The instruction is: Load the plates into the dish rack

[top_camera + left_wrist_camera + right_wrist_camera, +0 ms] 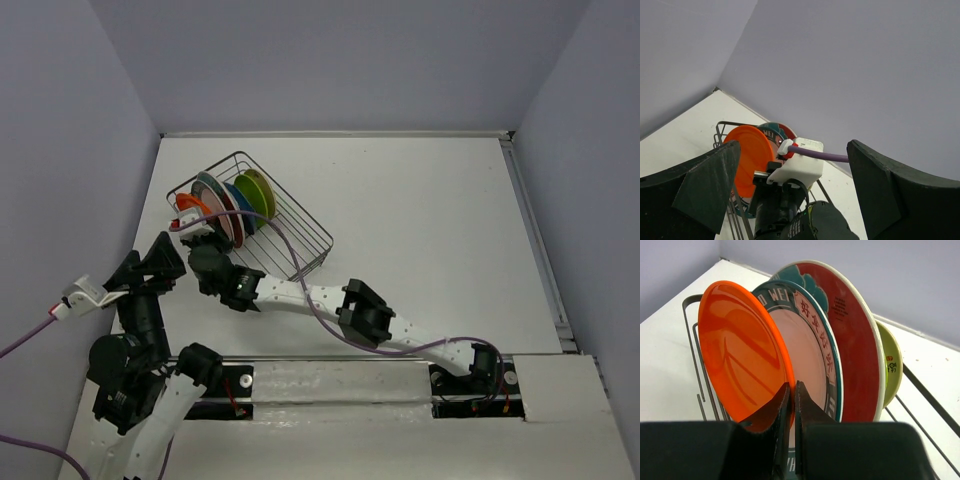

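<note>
Plate, orange, round, glossy: judged light, stiff, slick; right claw clamped its thin rim inside black wire rack; left claw gaped empty.

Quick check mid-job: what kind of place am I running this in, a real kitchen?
Probably a lab test cell, not a kitchen: bare lilac walls box in a white table carrying a wire rack of plates.
</note>
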